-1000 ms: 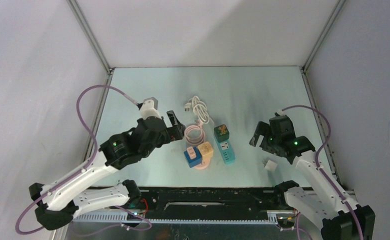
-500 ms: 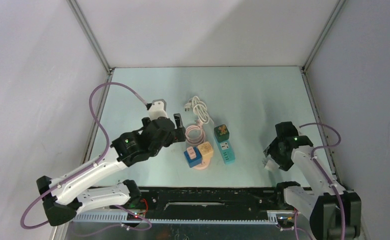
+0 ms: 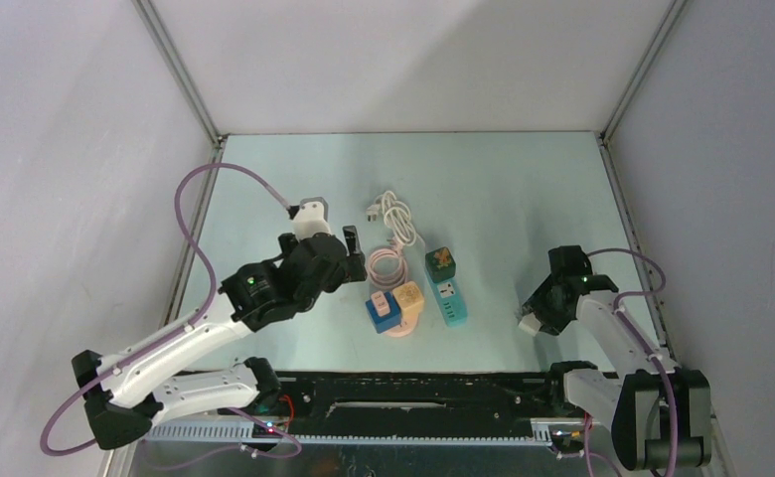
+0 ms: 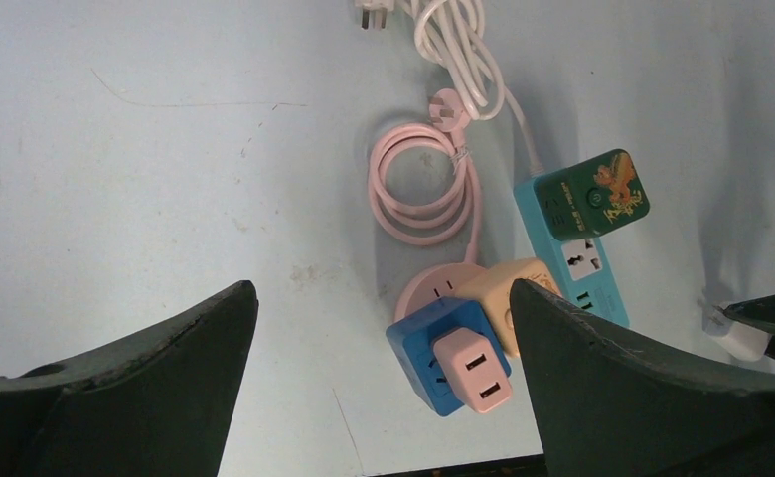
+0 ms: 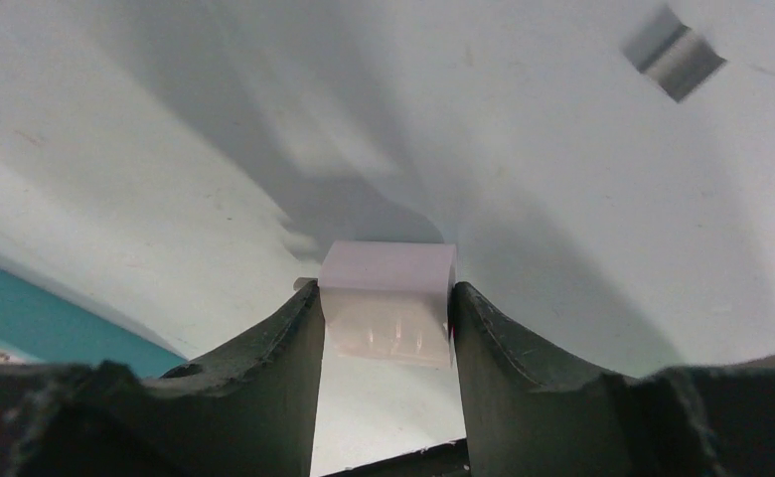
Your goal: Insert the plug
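A small white plug [image 5: 388, 268] lies on the table near the right front edge, and my right gripper [image 5: 386, 295] is shut on it, a finger pressed against each side. From above, this right gripper [image 3: 535, 320] covers only part of the plug [image 3: 528, 325]. The teal power strip [image 3: 451, 296] carries a green adapter [image 3: 441, 262] on its far end, with free sockets on the teal power strip [image 4: 582, 266] below it. My left gripper [image 4: 384, 293] hangs open above the table, left of the pink round socket [image 4: 433, 286].
The pink round socket [image 3: 400, 326] carries a blue cube adapter [image 4: 443, 348] with a pink plug [image 4: 473, 368] and a cream adapter [image 4: 508, 298]. A pink cable coil [image 3: 387, 264] and a white bundled cable [image 3: 395, 214] lie behind it. The black front rail [image 3: 413, 388] borders the table.
My right arm came down toward the near right edge and its jaws closed onto the white plug. My left arm shifted slightly forward, then stayed still and open.
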Tool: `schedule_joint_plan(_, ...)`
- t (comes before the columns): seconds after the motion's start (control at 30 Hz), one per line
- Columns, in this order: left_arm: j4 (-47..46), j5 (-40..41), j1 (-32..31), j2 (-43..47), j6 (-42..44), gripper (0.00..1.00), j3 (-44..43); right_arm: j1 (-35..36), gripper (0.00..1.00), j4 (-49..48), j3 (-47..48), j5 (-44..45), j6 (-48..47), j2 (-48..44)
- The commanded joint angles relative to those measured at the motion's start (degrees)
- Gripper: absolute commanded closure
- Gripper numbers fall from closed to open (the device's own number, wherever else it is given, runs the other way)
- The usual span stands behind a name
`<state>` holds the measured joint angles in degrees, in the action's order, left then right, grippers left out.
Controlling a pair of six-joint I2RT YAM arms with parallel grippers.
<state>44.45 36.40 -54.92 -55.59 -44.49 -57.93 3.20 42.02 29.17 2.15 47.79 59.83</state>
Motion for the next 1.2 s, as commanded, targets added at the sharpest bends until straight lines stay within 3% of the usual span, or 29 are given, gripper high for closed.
schedule_joint_plan(0.0,1.16,2.77,0.25,-2.00,1.44,0.00,-2.09,1.84,0.88,-5.87,0.07,-4.14,-3.72,-2.62)
schedule_joint_plan(0.1,-0.93,2.76,0.25,-4.40,4.79,0.08,-0.76,6.39,0.93,-8.51,1.83,-4.27,-6.34,-3.71)
schedule_joint_plan(0.17,-0.50,2.52,0.25,-7.04,6.63,0.21,-1.39,10.25,1.00,-8.22,4.50,-2.33,-8.26,-3.49)
schedule_joint_plan(0.27,2.97,2.11,0.42,-12.30,6.67,0.41,-5.08,17.14,1.00,-5.81,10.36,4.40,-11.34,-1.46)
schedule_joint_plan(0.3,4.26,2.10,0.42,-13.55,5.87,0.43,-6.26,19.28,1.00,-4.95,12.30,6.17,-12.44,-0.51)
schedule_joint_plan(0.43,3.86,-1.38,0.42,-15.50,5.29,0.44,-8.49,26.26,1.00,-1.47,20.62,10.48,-15.11,2.44)
schedule_joint_plan(0.6,-4.22,-9.37,0.42,-12.52,7.87,0.41,-6.78,32.61,1.00,-1.88,26.56,9.07,-15.23,3.03)
schedule_joint_plan(0.9,-26.09,-28.00,0.51,-4.71,9.78,0.39,2.87,37.67,1.00,-8.32,28.66,0.39,-12.43,1.13)
schedule_joint_plan(1.17,-37.25,-37.19,0.69,-5.31,6.25,0.37,7.72,39.01,1.00,-12.02,28.66,-4.31,-10.33,-2.28)
